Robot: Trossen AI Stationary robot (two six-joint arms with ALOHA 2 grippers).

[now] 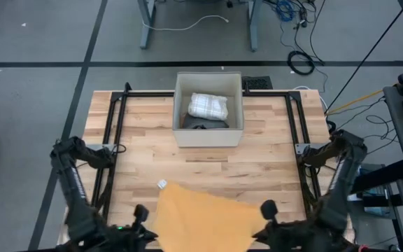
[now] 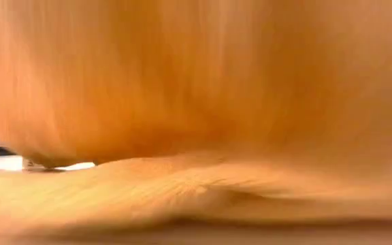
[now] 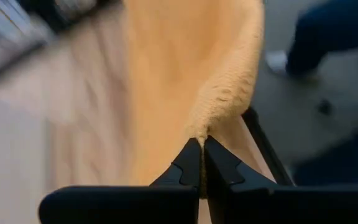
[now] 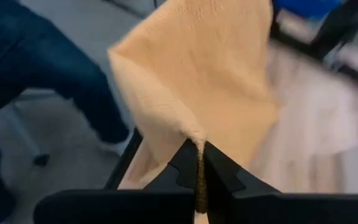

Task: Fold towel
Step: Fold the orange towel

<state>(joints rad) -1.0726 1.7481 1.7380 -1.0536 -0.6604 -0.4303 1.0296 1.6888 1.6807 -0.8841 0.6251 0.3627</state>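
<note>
Orange-tan towel (image 1: 203, 215) — spread at the table's near edge, near corners lifted.

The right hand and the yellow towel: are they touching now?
Touching. In the right wrist view the right hand is shut on a pinched corner of the yellow towel, cloth showing between its fingertips.
</note>
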